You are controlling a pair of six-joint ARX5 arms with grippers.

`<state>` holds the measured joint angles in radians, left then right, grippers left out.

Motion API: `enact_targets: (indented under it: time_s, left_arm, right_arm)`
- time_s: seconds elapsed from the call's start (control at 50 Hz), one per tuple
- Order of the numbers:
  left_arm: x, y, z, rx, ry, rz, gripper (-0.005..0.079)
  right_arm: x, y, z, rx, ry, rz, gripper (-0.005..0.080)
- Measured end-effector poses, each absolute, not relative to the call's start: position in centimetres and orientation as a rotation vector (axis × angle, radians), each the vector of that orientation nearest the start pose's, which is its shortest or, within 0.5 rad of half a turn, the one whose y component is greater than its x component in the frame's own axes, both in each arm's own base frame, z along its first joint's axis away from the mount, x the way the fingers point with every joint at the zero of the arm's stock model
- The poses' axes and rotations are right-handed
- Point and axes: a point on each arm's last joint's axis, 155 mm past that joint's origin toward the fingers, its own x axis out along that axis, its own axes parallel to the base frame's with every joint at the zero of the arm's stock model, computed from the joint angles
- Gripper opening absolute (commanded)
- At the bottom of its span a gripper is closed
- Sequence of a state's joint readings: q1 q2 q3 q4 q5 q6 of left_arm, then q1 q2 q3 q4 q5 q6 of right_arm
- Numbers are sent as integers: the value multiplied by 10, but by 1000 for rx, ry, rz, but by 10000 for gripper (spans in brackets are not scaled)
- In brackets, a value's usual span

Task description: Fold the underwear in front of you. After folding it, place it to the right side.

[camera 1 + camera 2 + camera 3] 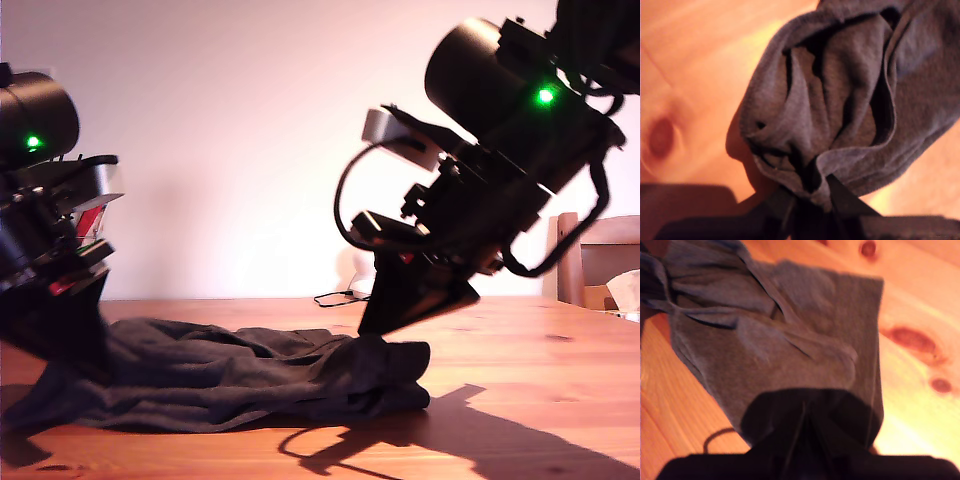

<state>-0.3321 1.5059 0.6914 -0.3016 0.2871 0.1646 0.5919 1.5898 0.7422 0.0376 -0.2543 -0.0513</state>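
The underwear (220, 380) is a dark charcoal cloth lying wrinkled and stretched out across the wooden table (540, 350). At the exterior view's left, my first gripper (75, 335) is shut on one bunched end, which shows puckered at its fingers in the first wrist view (807, 200), with the underwear (840, 100) spreading beyond. At the exterior view's right, my second gripper (388, 335) is pressed onto the other end. In the second wrist view the gripper (807, 427) is closed over the flatter underwear (780, 340).
A wooden chair (600, 265) stands at the exterior view's right behind the table. A thin black cable (340, 297) and a small white object (360, 275) lie at the table's far edge. Arm shadows fall on the wood near the front.
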Motion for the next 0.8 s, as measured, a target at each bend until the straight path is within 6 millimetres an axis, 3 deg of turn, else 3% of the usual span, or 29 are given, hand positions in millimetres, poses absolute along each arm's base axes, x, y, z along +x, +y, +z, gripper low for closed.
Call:
enact_targets:
  time_s: [0.18,0.38,0.64,0.8]
  left_arm:
    - [267,-151,13,154,1150,-660,-19]
    - [251,-153,34,130,1144,-695,-20]
    - [229,-164,38,47,1215,-737,-20]
    - [218,-166,35,56,1252,-752,-20]
  right_arm:
    - [314,263,51,-177,772,816,-13]
    - [314,274,56,-139,744,858,-13]
    - [313,282,48,-125,752,873,-13]
    - [309,282,24,-132,808,875,-13]
